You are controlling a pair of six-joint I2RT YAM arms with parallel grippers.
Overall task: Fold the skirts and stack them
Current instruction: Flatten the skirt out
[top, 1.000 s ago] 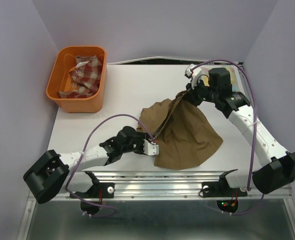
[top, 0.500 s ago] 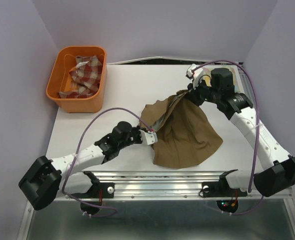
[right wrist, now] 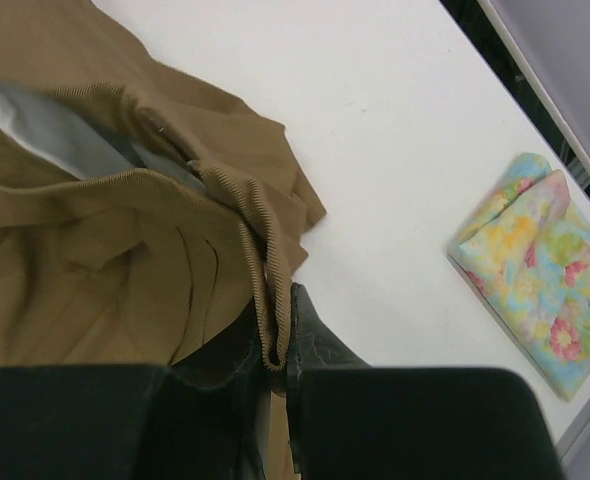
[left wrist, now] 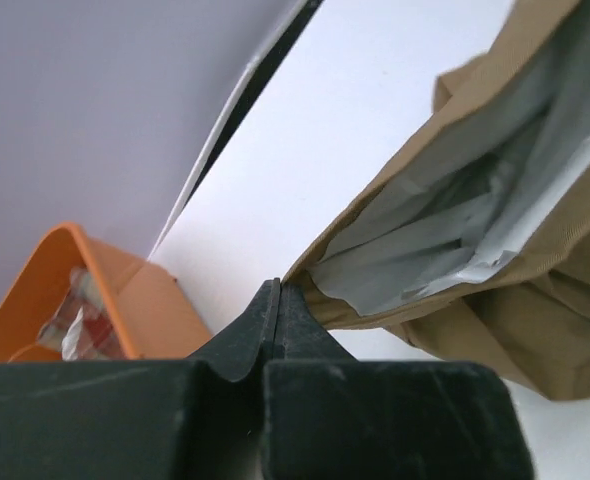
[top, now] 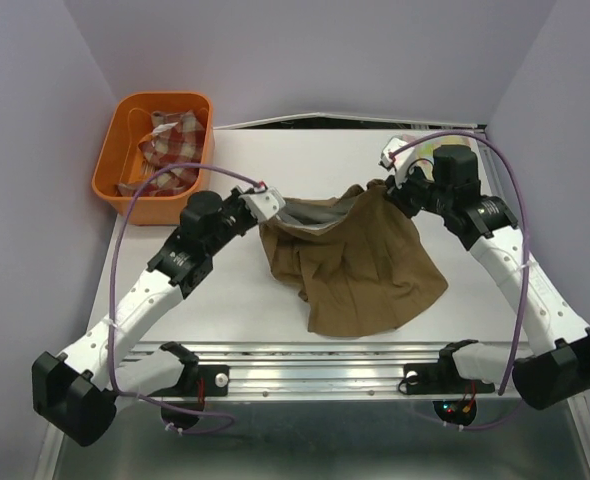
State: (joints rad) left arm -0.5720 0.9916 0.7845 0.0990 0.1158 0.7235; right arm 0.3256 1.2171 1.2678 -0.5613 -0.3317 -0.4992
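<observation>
Pale lavender walls (top: 305, 50) close in a white counter (top: 305, 160) on the left, back and right. A dark gap (top: 305, 122) runs along its far edge. An aluminium rail (top: 315, 352) borders the near edge. The light is even and soft.

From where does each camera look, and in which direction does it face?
Top: above and behind left arm and right arm, looking down at the table; both show.
Left wrist: high over the table, facing the basket; left gripper pinches the tan skirt.
Right wrist: looking down toward the floral skirt; right gripper pinches the tan skirt.
Both wrist views share the tan skirt.
</observation>
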